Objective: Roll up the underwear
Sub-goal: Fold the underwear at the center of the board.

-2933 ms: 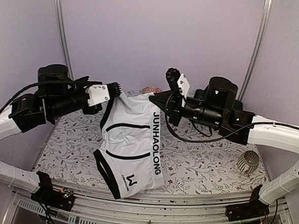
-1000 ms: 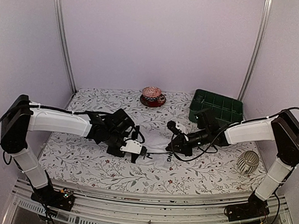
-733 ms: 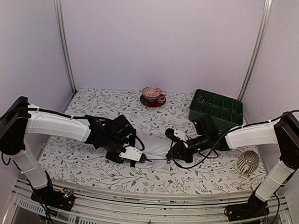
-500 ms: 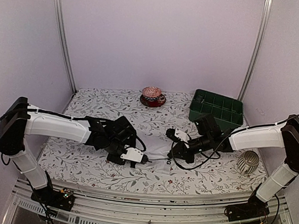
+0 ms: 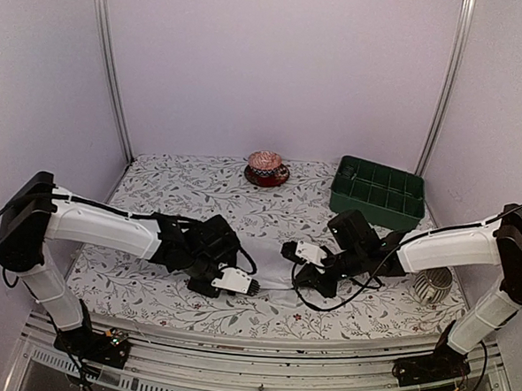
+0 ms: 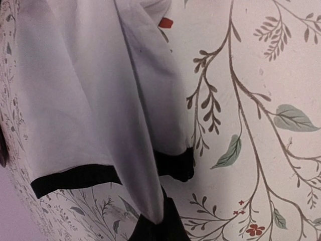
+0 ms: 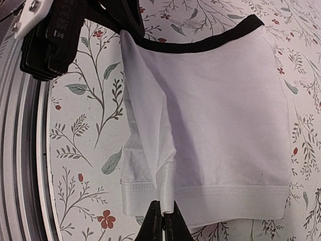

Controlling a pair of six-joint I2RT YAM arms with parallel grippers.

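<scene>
Floral-print bench under lilac walls, viewed from above: left end effector and right end effector low near the front edge, white underwear pinched up into a fold between them. From the left wrist: jaws pinched shut on a fold beside the black trim. From the right wrist: jaws clamped on the white hem, cloth smooth beyond. Best rolled with both pinches level, turned together, tension even, no slack bunching.
</scene>
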